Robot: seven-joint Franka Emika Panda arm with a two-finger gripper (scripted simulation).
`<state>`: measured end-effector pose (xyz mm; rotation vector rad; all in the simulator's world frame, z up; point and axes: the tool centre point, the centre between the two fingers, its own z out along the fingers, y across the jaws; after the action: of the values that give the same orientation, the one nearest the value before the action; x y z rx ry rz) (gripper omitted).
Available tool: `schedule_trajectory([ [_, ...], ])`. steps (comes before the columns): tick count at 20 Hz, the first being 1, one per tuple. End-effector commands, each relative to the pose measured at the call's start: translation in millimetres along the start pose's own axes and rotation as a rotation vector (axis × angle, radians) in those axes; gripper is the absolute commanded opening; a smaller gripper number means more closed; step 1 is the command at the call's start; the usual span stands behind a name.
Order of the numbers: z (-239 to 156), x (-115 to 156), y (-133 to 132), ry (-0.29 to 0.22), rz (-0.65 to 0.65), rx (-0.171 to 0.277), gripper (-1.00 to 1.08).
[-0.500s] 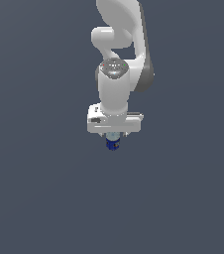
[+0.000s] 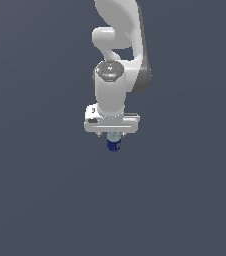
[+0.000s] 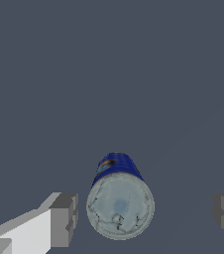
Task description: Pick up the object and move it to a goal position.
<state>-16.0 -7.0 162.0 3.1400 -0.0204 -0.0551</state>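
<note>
Hand spread wide, its two fingers apart on either side of the one object, neither touching it. That blue, pale-topped object stands directly beneath the hand. Compared with half a second ago, the hand has shifted slightly left over the still object.

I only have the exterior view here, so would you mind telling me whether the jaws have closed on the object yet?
Observer: Not yet. In the wrist view the object sits between the two fingers with open space on each side, so the jaws are open.
Operator: Thank you. Is it centred between them?
Observer: No, it lies clearly nearer one finger than the other.
Operator: Understood. What does its top look like from above?
Observer: A round, pale whitish-blue face, with the dark-blue body showing behind it.
</note>
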Motion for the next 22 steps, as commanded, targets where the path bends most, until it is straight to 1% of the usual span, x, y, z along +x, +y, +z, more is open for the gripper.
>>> schedule_trajectory([
  [1, 1.4, -2.5, 2.8, -0.008, 0.003, -0.002, 1.0],
  [7, 1.1, -2.0, 1.9, -0.006, 0.0, -0.001, 1.0],
  [12, 5.4, -5.5, 0.6, -0.001, -0.035, -0.001, 1.0],
  [17, 13.8, -12.6, -2.1, 0.007, -0.104, -0.001, 1.0],
  [22, 25.3, -23.5, -6.1, 0.02, -0.205, -0.002, 1.0],
])
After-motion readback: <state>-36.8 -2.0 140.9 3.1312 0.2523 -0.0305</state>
